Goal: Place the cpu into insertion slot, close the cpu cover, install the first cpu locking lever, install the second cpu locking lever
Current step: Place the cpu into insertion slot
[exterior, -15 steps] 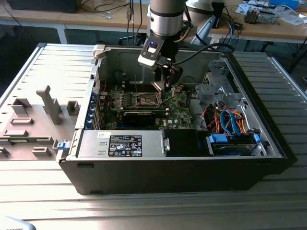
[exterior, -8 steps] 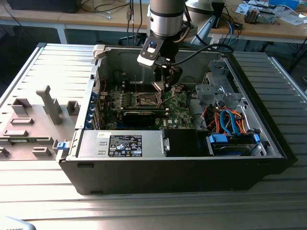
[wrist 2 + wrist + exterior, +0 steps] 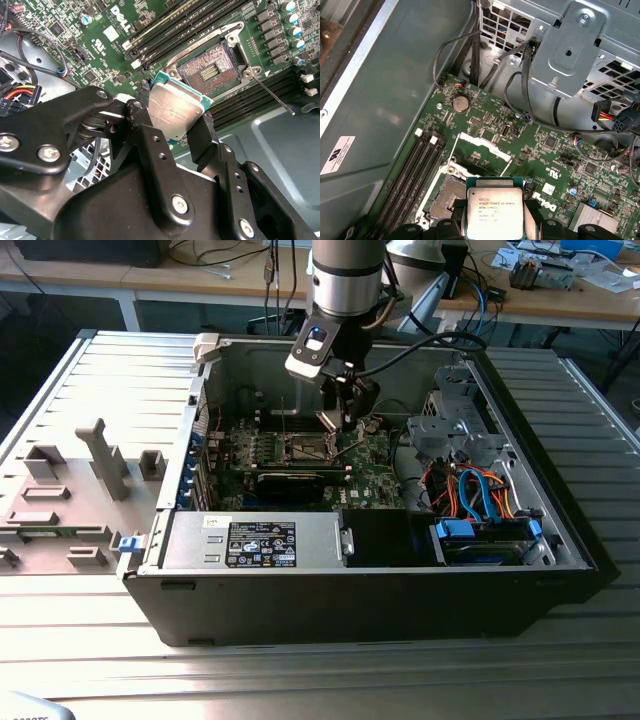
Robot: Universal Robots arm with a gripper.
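My gripper (image 3: 175, 116) is shut on the cpu (image 3: 176, 112), a flat square chip with a pale silver top, pinched at two opposite edges by the black fingers (image 3: 204, 131). The chip hangs tilted just above the green motherboard, close beside the insertion slot (image 3: 212, 70), whose dark recess with its contact field lies uncovered. In the first wrist view the cpu (image 3: 494, 212) sits between the fingertips, with the insertion slot (image 3: 449, 192) next to it and the cpu cover (image 3: 470, 141) swung open behind it. In the exterior view the gripper (image 3: 348, 418) hovers inside the open computer case, over the board.
A thin locking lever (image 3: 274, 96) sticks out beside the socket. Long black memory slots (image 3: 412, 172) run along it. A metal drive cage (image 3: 570, 45) with cables stands close by. The power supply (image 3: 260, 540) and the blue and orange cables (image 3: 480, 490) fill the case's near side.
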